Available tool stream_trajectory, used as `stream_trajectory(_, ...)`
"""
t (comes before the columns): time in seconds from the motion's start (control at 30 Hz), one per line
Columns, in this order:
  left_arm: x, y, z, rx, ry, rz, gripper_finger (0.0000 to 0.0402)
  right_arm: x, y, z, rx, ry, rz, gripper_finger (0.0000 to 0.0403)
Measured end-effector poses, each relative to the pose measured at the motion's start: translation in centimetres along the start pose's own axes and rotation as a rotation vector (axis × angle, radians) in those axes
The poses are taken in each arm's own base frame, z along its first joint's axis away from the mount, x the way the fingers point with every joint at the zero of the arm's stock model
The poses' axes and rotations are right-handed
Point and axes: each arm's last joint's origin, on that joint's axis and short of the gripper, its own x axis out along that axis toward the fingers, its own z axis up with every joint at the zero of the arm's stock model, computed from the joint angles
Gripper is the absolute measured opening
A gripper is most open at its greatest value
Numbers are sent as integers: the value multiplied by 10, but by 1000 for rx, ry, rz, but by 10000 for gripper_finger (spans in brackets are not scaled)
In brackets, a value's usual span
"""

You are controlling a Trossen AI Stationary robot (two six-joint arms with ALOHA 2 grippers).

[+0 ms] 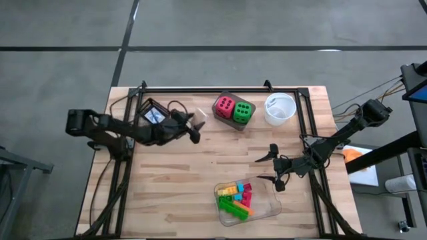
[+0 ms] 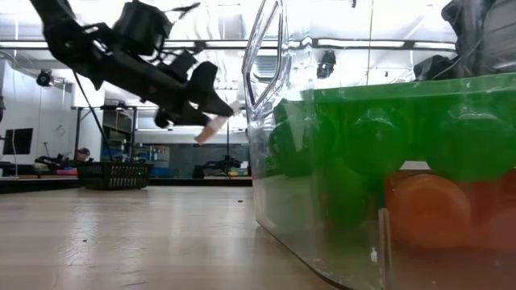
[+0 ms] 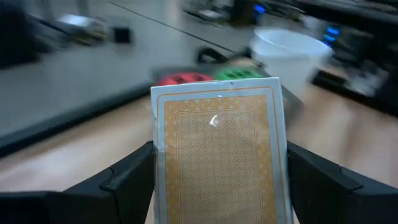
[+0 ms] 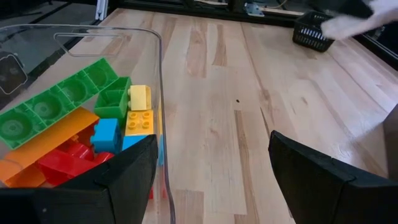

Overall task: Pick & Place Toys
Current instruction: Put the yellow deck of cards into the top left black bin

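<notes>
Orange-backed card pack (image 3: 219, 155) pinched in our left end effector (image 1: 194, 128), lifted above counter (image 1: 200, 173) beside dice (image 1: 233, 109). Right end effector (image 1: 272, 167) spread, idle by tray (image 1: 273, 208) of bricks (image 4: 81, 124). Carry step, we judge; next, move pack over black basket, release.

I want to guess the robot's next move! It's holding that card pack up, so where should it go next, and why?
Probably toward the black basket. The left hand is shut on the card pack and holds it above the table, while the bricks already lie in the clear tray. The right hand waits open beside it.
</notes>
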Motion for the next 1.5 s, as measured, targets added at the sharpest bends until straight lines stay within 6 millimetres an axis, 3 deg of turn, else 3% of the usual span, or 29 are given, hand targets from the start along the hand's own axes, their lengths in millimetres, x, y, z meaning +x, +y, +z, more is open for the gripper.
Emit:
stream_trajectory(0.43,-37,22,0,-68,-72,425,293,0,0,0,0,0,0,301)
stream_trajectory(0.97,-43,52,-11,84,-44,822,293,0,0,0,1,0,0,301)
stream_trajectory(1.5,-48,81,-38,66,80,847,293,0,0,0,0,0,0,301)
